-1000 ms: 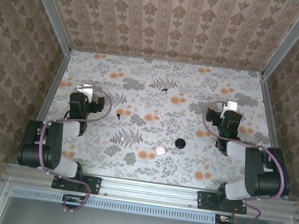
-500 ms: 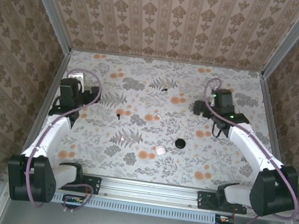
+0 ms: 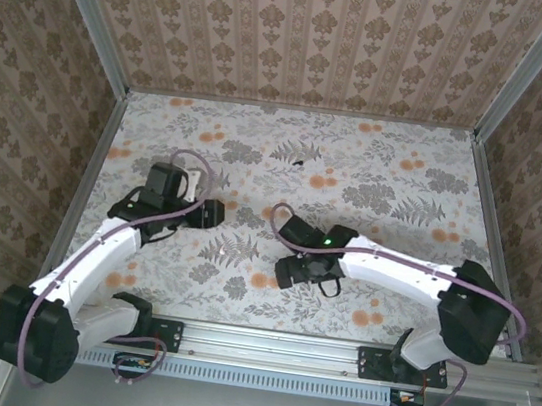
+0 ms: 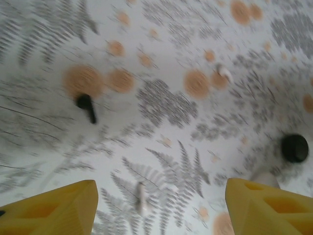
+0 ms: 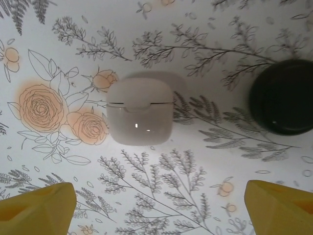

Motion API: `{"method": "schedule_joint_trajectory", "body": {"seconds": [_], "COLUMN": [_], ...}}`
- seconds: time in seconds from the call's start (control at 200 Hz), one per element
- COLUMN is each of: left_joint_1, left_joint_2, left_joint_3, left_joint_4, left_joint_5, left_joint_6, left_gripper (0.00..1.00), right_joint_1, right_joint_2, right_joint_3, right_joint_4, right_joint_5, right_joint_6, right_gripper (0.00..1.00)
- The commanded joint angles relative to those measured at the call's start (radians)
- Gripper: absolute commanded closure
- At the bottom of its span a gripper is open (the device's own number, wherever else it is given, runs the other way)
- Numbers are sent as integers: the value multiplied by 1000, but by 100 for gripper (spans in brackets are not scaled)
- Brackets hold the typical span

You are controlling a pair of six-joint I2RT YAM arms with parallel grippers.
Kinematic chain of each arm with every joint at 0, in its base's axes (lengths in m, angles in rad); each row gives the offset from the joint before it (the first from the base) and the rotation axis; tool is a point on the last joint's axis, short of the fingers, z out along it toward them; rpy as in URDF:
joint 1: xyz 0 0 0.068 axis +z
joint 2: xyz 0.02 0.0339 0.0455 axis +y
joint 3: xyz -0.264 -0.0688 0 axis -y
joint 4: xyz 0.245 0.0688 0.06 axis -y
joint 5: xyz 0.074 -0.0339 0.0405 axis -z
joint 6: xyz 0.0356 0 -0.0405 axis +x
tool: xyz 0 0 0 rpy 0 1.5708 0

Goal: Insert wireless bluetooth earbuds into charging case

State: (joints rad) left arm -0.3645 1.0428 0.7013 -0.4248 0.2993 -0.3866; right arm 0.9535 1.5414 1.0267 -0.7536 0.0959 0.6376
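The counter [image 3: 405, 182] wears a matte floral print of grey ferns and orange roses, and the walls [image 3: 304, 36] around it carry striped damask paper. The left tool [image 3: 207, 212] hangs well above the left-middle of the counter. Its wrist view shows blunt yellow fingertips [image 4: 54, 208] spread wide with nothing between them. Ahead of them, somewhat blurred, lies one earbud [image 4: 86, 105], a small black bulb with a short stem, just beside an orange bloom. From above, a second earbud [image 3: 297, 161] is a dark speck far of centre, too small to make out its shape.

The right tool [image 3: 290, 266] reaches across to near centre, and from above the arm hides what lies under it. Its own camera looks straight down on the charging case [image 5: 139, 112]. This is a glossy white shell with rounded corners, its lid seam closed, lying flat beside a rose. To the right of the case, apart from it, sits a matte black round disc [image 5: 283, 97]. The right tool's yellow fingers [image 5: 39, 208] stand wide apart, gripping nothing.
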Motion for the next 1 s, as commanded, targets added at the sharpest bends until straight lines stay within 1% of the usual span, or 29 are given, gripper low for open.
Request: {"method": "schedule_joint_trajectory", "body": {"seconds": [0.0, 0.095, 0.15, 0.18, 0.19, 0.215, 0.305, 0.37, 0.525, 0.585, 0.635, 0.705, 0.79, 0.915, 1.0], "left_joint_1": [-52, -83, -84, -85, -108, -119, -128, -131, -136, -137, -137, -139, -139, -140, -140], "left_joint_2": [-16, -25, -34, -39, -41, -43, -49, -50, -49, -48, -49, -48, -45, -38, -35], "left_joint_3": [-27, -44, -55, -62, -65, -71, -91, -101, -121, -124, -126, -132, -146, -160, -162], "left_joint_4": [-31, -23, -14, -8, -5, 1, 25, 40, 61, 63, 63, 75, 100, 135, 151], "left_joint_5": [-25, -31, -35, -40, -40, -44, -55, -60, -76, -84, -90, -95, -98, -90, -80], "left_joint_6": [-64, -85, -93, -97, -100, -102, -114, -121, -128, -126, -125, -126, -127, -127, -123], "left_gripper": [32, 34, 34, 34, 34, 34, 34, 34, 35, 35, 35, 35, 35, 35, 35], "right_joint_1": [10, 10, 10, 10, 10, 10, 4, -2, -16, -20, -25, -31, -40, -58, -77], "right_joint_2": [69, 126, 156, 172, 176, 188, 233, 268, 330, 340, 342, 346, 347, 339, 332], "right_joint_3": [68, 107, 124, 131, 133, 138, 156, 172, 199, 198, 194, 184, 172, 152, 138], "right_joint_4": [-67, -74, -79, -80, -79, -79, -75, -72, -83, -79, -72, -65, -55, -27, -5], "right_joint_5": [34, 31, 33, 34, 36, 37, 39, 32, 28, 23, 16, 9, -1, -37, -67], "right_joint_6": [60, 52, 45, 43, 42, 40, 28, 14, -11, -15, -19, -22, -25, -30, -30], "right_gripper": [13, 22, 26, 27, 27, 28, 29, 32, 48, 52, 54, 55, 53, 43, 43]}}
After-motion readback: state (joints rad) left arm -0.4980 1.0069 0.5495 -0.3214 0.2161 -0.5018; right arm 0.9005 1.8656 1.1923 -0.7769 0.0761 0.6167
